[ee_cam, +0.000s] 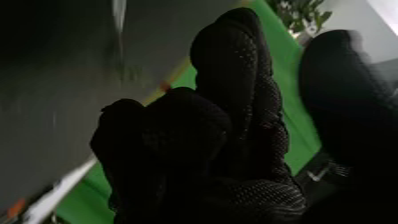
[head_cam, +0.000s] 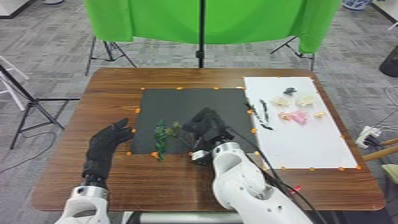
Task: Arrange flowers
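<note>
Green leafy stems (head_cam: 161, 137) lie lengthwise on the black mat (head_cam: 169, 102), with a smaller sprig close beside them. Just right of this greenery is my right hand (head_cam: 206, 125), over the mat. In the right wrist view the same hand (ee_cam: 240, 130) has its fingers nearly closed, with nothing between them. My left hand (head_cam: 111, 136) is open by the mat's left edge, apart from the stems. Pink petals (head_cam: 298, 117) and cream blossoms (head_cam: 305, 100) rest on the white sheet (head_cam: 306, 145). Dark slender stems (head_cam: 265, 114) lie near that sheet's left edge.
Orange tape marks edge both the mat and the sheet on the brown table (head_cam: 115, 90). A dark cable runs along my right arm. Beyond the table's far edge, a green cloth (head_cam: 160, 20) hangs from a stand. A small red item (head_cam: 297, 188) lies near the front right.
</note>
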{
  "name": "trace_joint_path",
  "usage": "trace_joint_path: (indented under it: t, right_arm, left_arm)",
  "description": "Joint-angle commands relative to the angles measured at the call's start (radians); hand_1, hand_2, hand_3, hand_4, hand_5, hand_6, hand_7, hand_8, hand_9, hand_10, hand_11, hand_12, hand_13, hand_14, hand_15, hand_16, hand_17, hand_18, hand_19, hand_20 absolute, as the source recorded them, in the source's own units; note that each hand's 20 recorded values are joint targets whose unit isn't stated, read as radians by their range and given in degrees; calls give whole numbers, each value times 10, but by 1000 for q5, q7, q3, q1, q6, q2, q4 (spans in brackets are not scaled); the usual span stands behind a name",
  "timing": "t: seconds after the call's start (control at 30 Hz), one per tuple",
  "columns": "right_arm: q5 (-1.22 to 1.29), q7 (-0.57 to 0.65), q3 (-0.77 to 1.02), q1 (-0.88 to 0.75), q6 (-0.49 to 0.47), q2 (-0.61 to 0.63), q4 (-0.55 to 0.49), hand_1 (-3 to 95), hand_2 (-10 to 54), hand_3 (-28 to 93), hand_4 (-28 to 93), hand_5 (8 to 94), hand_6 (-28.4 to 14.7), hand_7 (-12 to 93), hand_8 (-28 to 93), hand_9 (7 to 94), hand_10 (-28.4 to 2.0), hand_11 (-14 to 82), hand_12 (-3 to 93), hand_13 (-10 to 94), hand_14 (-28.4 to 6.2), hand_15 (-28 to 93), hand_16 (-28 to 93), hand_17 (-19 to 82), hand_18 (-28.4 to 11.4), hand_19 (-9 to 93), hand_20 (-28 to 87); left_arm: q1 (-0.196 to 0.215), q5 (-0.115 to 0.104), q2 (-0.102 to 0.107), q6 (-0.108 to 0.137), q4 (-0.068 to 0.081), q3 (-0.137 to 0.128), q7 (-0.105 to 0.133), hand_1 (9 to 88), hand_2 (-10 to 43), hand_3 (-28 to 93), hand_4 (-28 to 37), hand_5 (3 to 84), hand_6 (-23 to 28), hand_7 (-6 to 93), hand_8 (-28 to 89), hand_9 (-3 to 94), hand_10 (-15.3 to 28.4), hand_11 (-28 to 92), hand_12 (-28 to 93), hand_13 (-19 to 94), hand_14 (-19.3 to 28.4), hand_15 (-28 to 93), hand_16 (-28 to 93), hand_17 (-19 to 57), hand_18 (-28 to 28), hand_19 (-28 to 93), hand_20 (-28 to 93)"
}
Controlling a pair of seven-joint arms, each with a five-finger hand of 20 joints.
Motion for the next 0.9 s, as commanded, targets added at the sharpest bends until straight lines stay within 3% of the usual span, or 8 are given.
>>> trace_joint_path:
  t: [0.03,0.17,0.33,0.9]
  right_arm:
    - [-33,41,131,-147,-66,134,-174,292,-75,678,-149,781,-11,208,-98,857,-117,422,263,885,-42,622,337,643,-134,932,581]
    - [24,75,140,-152,-209,149,-192,265,-1,662,-138,787,-15,190,-96,865,-121,418,264,887,-49,628,338,645,-138,932,589]
    - [28,85,98,-128,-291,135,-182,256,31,653,-138,781,-19,168,-95,868,-125,413,266,887,-54,630,337,648,-140,932,594]
    - [55,61,57,-124,-307,129,-201,245,46,649,-132,766,-21,149,-89,870,-128,406,270,887,-56,627,335,648,-141,932,592]
  left_arm:
    - [21,1,-1,0,6,-7,-1,221,39,677,-283,460,48,119,-62,455,142,224,117,341,188,356,-46,4,140,174,188]
    - [32,0,4,-1,2,-11,-6,221,39,678,-283,461,48,120,-62,456,141,224,117,342,187,357,-46,4,140,175,189]
    - [21,7,4,-16,5,-5,-2,222,39,677,-283,461,47,121,-63,456,142,224,117,342,188,357,-46,4,140,175,189]
    - [31,4,-3,-16,1,2,0,222,40,677,-283,462,48,120,-63,455,141,224,117,342,188,357,-46,4,140,175,189]
